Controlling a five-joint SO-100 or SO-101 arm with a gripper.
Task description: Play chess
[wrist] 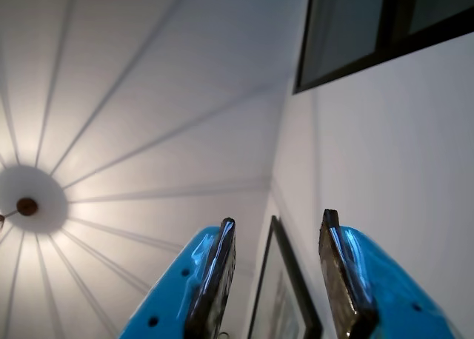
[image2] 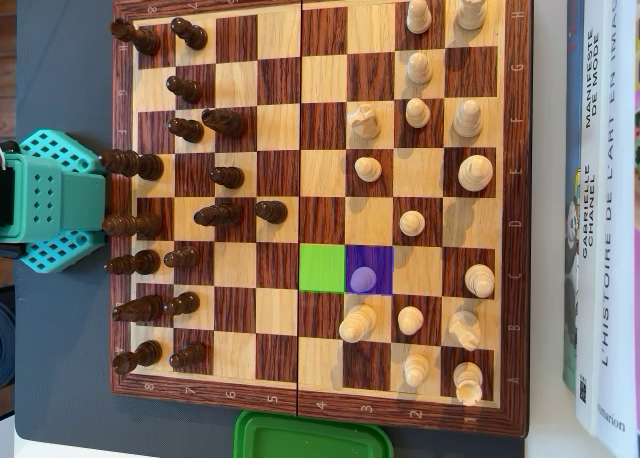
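Blue two-finger gripper [wrist: 278, 224] points at ceiling, jaws apart, empty: parked clear of wooden chessboard [image2: 318, 403]. Purple-highlighted pale pawn [image2: 362, 277] likely marked for green square [image2: 322, 268].

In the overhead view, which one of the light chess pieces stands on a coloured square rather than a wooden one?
The light pawn on the purple square, beside the empty green square. Every other light piece stands on plain wood.

A ceiling lamp [wrist: 27, 206] is glowing, throwing long rays across the white ceiling [wrist: 163, 95]. A dark-framed window [wrist: 370, 28] is sitting high on the white wall [wrist: 400, 146], with a framed picture [wrist: 285, 294] hanging nearby. Books [image2: 600, 208] are lying on the table's edge.
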